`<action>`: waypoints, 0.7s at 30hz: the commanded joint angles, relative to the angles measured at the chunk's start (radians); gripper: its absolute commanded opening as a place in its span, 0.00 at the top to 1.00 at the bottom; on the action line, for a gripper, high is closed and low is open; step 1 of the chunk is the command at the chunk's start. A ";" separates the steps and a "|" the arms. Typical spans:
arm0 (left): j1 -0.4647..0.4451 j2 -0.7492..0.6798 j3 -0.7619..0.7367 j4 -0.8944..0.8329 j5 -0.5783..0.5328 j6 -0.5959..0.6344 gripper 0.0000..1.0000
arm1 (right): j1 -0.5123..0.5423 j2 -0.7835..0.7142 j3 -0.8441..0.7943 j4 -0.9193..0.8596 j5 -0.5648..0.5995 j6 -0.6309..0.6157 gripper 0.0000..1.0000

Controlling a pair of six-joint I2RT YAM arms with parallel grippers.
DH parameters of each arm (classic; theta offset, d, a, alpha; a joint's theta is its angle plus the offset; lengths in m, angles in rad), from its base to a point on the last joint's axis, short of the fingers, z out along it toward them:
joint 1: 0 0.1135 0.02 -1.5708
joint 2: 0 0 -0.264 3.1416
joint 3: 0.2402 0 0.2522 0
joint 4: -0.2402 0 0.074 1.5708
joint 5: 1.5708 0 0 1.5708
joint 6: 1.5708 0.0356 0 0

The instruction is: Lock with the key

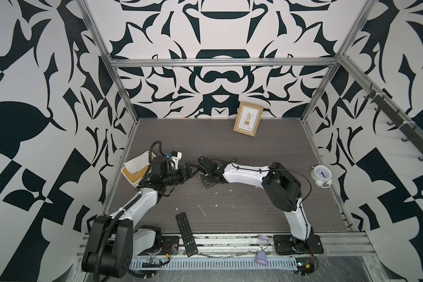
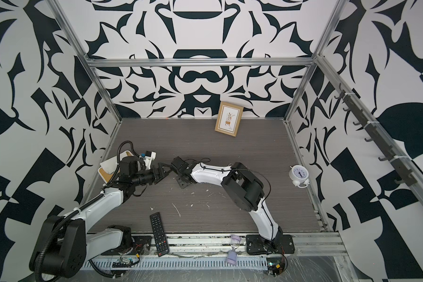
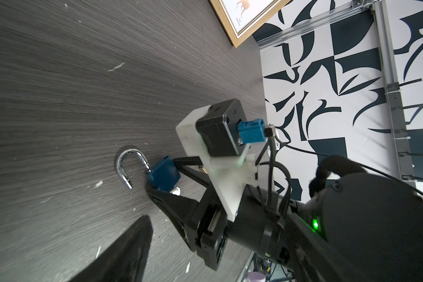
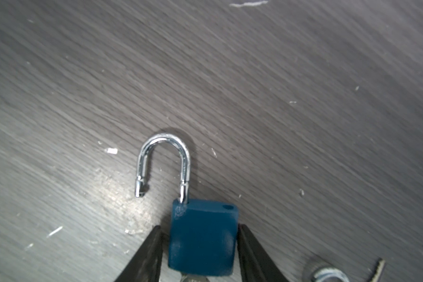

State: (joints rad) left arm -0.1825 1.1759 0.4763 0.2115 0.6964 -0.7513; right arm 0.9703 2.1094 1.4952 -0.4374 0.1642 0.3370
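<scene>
A blue padlock has its silver shackle swung open, free end clear of the body. My right gripper is closing on the padlock's body, one black finger on each side. The key shows only as a silver piece at the lock's underside. In the left wrist view the padlock sits low over the table, with the key below it. My left gripper is open and holds nothing, close to the left of the right gripper. Both of its fingers show. The padlock is hidden in both top views.
A metal ring lies on the table near the lock. A picture frame leans on the back wall. A white alarm clock stands at the right and a remote at the front edge. A white and wood box sits behind the left arm.
</scene>
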 commanded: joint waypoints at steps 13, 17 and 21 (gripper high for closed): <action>0.004 0.007 0.010 -0.001 0.015 0.012 0.12 | 0.002 -0.012 -0.036 -0.014 -0.003 -0.018 0.63; 0.005 0.014 0.011 -0.009 0.010 0.012 0.12 | -0.007 -0.044 -0.056 0.011 -0.012 -0.043 0.83; 0.005 0.027 0.023 -0.030 0.004 0.011 0.14 | -0.035 -0.088 -0.089 0.053 -0.076 -0.071 1.00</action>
State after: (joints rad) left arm -0.1825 1.1915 0.4767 0.2001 0.6968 -0.7513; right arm 0.9565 2.0792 1.4395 -0.3817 0.1356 0.2996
